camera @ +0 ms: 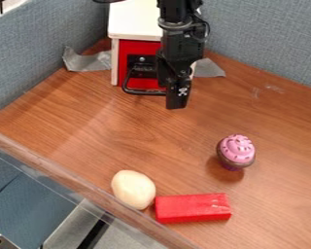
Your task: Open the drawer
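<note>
In the camera view, a small white cabinet [135, 24] is seen at the far end of a brown wooden table [106, 126], with a red drawer [129, 51] set in its front. The drawer looks shut. A black handle [142, 92] is mounted on it, and its right end is hidden by the black gripper [176, 103]. The gripper is held upright, pointing down, in front of the right part of the drawer. It is open, but whether the handle is touched by it cannot be told.

Grey tape is stuck down on both sides of the cabinet, one piece [87, 61] at the left and another [209, 69] at the right. Well apart from the drawer, towards the near right, a cupcake with pink icing [236, 149] is placed upright. Nearer still, a pale, rounded lump [132, 188] is set close to the table's near edge. Just beside it, to the right, a red block [194, 207] is laid flat. The table is backed by blue-grey panels [268, 39].
</note>
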Robot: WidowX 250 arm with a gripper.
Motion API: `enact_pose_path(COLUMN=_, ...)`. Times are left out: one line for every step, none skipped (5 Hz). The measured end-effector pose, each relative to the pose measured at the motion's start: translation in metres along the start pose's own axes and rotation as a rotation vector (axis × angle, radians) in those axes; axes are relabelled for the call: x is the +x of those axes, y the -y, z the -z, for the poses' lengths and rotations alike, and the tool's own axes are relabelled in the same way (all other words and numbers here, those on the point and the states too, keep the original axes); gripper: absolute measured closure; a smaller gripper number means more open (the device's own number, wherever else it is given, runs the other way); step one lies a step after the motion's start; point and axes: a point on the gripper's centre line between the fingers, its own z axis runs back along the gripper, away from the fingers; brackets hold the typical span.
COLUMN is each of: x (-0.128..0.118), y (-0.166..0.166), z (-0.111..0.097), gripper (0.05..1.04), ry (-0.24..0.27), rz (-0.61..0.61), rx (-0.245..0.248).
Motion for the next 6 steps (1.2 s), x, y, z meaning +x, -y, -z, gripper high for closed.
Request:
enact_pose_path(x=-0.001, y=-0.009, z=0.0, gripper=0.083, ry=-0.009, rz=0.003, rx=0.058)
enact_pose_path(x=-0.003, y=-0.015, z=0.008, gripper=0.083, ry=-0.02, rz=0.026, rx=0.079)
enact_pose_path(x=-0.006, y=-0.017, z=0.022, gripper=0.083, ry=-0.049, rz=0.029, rx=0.071)
enact_pose_path(x=-0.007, y=-0.02, z=0.033, gripper=0.083, ry=-0.072, rz=0.03, rx=0.064)
enact_pose_path(x=-0.008, y=-0.023, z=0.041, gripper=0.083, ry=-0.091, rz=0.032, rx=0.057)
enact_pose_path(x=-0.01, y=-0.025, z=0.049, gripper=0.118, ry=-0.108, rz=0.036, rx=0.05)
